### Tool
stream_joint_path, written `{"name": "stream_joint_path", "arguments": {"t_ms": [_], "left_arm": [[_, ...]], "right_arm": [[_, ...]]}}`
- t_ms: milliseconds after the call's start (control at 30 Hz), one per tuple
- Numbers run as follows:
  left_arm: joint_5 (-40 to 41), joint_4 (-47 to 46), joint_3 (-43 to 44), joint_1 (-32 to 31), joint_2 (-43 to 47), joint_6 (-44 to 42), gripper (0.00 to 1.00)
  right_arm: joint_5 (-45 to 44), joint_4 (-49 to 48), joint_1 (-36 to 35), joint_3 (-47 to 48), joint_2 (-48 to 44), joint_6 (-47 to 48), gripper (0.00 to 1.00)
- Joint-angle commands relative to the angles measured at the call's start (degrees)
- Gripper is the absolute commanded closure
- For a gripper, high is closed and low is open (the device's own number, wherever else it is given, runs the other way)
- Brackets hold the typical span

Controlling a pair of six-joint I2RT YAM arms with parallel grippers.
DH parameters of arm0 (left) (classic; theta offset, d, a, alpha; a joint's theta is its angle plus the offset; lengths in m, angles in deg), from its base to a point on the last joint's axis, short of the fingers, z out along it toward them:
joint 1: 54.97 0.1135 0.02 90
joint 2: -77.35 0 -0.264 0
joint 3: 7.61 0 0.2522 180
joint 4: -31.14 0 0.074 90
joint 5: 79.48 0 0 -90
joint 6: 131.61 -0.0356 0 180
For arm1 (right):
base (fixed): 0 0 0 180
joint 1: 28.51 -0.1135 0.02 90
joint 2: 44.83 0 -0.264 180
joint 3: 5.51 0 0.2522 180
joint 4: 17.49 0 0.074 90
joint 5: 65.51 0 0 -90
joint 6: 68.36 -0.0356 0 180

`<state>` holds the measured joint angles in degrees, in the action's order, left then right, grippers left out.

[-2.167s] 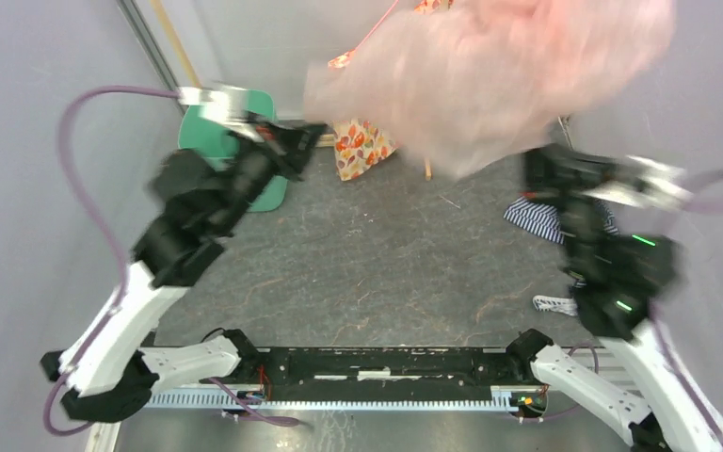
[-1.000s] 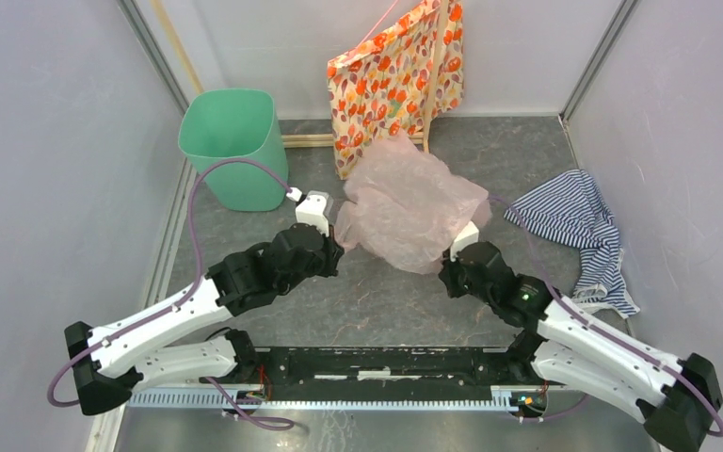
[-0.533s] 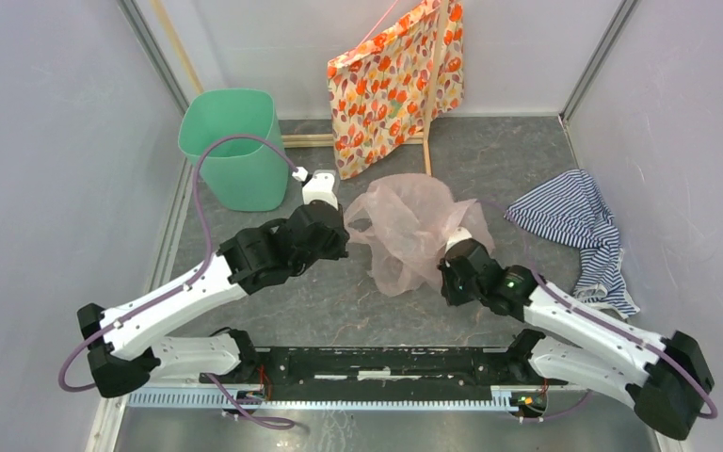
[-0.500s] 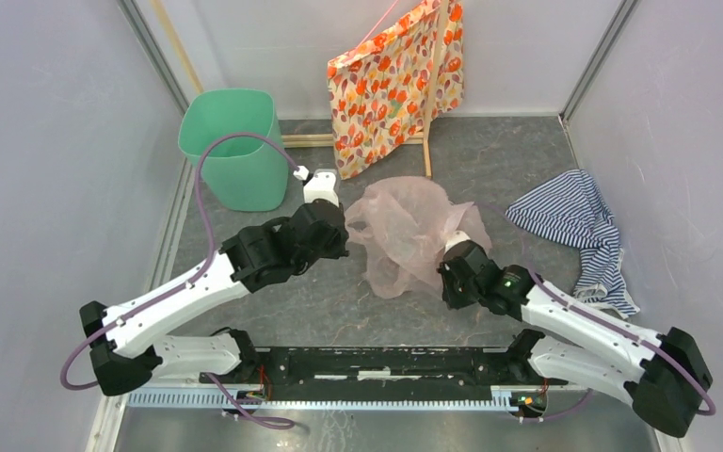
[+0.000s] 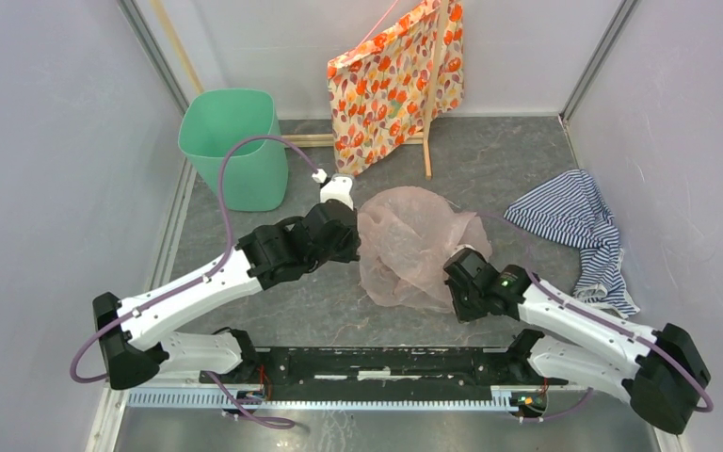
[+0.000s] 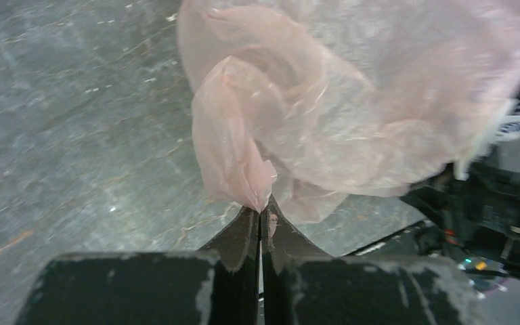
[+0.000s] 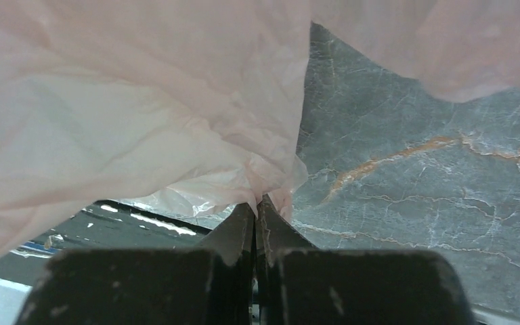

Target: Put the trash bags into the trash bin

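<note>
A thin pink trash bag (image 5: 414, 247) hangs crumpled between my two grippers over the middle of the grey floor. My left gripper (image 5: 354, 240) is shut on its left edge; the left wrist view shows the pinched film (image 6: 261, 196) at my fingertips (image 6: 262, 211). My right gripper (image 5: 454, 273) is shut on its right edge, with film (image 7: 264, 186) bunched at the fingertips (image 7: 257, 203). The mint-green trash bin (image 5: 232, 146) stands upright and open at the back left, apart from the bag.
An orange floral-patterned bag (image 5: 393, 80) leans on a wooden stick (image 5: 430, 104) at the back wall. A blue-and-white striped cloth (image 5: 579, 231) lies on the right. Grey walls close in both sides. The arms' base rail (image 5: 377, 363) runs along the near edge.
The bag, earlier billowing high, has come down and collapsed. In the last second my left gripper moved right and my right gripper moved down and nearer, both still holding the bag.
</note>
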<state>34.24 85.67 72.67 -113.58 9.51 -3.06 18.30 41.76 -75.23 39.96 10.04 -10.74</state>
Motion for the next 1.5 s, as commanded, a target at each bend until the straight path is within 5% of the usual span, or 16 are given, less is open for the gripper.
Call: {"name": "stream_joint_path", "arguments": {"t_ms": [0,100,200,300,467,633,767,933,1100,1333,1467], "left_arm": [[-4.5,-6.7,2.8,-0.1,2.6,-4.3,0.91],[-2.7,-1.5,6.0,0.0,2.6,-4.6,0.83],[-0.6,4.4,7.7,0.0,4.4,-3.8,0.48],[-0.7,6.9,10.6,0.0,6.3,-4.4,0.32],[-2.1,5.3,14.9,2.7,1.2,-9.5,0.26],[-24.0,-9.1,8.7,18.4,-9.1,-14.2,0.28],[-37.0,-13.8,7.0,20.6,-14.9,-16.5,0.17],[-41.5,-17.1,3.0,20.8,-17.7,-13.4,0.13],[-40.8,-21.3,-4.2,20.7,-16.5,-8.8,0.29],[-33.8,-23.1,-7.1,19.6,-18.7,-5.7,0.96],[-22.9,-17.6,-3.2,20.4,-20.4,-4.8,0.98]], "right_arm": [[-0.4,-2.6,-1.6,2.7,5.4,0.5,1.0],[-5.1,-2.8,-3.6,10.4,12.9,4.0,1.0],[-8.8,-5.1,-6.5,13.4,17.1,7.2,1.0],[-9.2,-9.0,-9.4,10.8,17.7,8.3,1.0],[-10.8,-11.7,-12.4,4.8,15.8,7.9,1.0],[-13.8,-10.4,-12.7,2.6,16.0,6.6,1.0],[-13.5,-9.9,-12.6,2.2,18.1,3.2,1.0],[-14.1,-9.7,-12.7,1.5,20.6,0.9,1.0],[-13.0,-11.0,-12.7,2.8,23.9,1.1,1.0],[-12.0,-11.2,-12.6,4.2,24.9,-0.4,1.0],[-11.6,-10.3,-12.6,2.0,22.5,-2.3,1.0]]}}
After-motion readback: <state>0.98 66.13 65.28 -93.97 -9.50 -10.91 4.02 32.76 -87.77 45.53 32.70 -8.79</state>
